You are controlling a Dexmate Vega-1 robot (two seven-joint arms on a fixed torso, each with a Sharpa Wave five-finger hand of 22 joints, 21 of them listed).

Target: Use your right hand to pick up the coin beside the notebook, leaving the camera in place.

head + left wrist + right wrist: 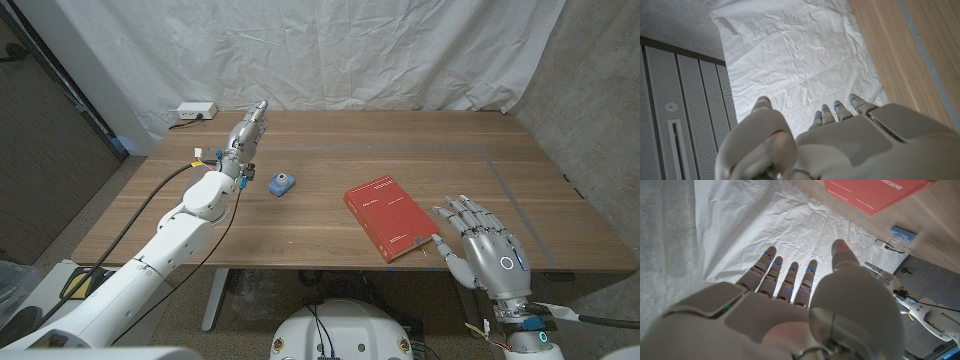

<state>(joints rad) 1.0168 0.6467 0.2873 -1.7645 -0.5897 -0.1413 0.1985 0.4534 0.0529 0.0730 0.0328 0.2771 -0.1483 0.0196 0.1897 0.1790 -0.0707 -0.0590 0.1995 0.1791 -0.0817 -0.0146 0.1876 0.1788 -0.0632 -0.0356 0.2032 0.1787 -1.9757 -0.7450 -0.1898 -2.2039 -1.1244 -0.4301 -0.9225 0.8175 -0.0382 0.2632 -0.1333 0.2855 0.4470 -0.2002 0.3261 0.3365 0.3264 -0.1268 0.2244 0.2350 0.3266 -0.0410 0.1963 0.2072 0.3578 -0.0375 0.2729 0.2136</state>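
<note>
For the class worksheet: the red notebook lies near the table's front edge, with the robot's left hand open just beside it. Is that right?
Not quite. The hand beside the red notebook is the right hand, open, as the head view shows; the left hand is far off near the back edge.

Left arm stretched forward across table's left side, left robot hand (pixel 246 131) at far end, fingers (pixel 834 112) straight, close together, holding nothing. Right robot hand (pixel 487 250) low at near right, fingers (pixel 792 277) extended, slightly spread, empty.
</note>
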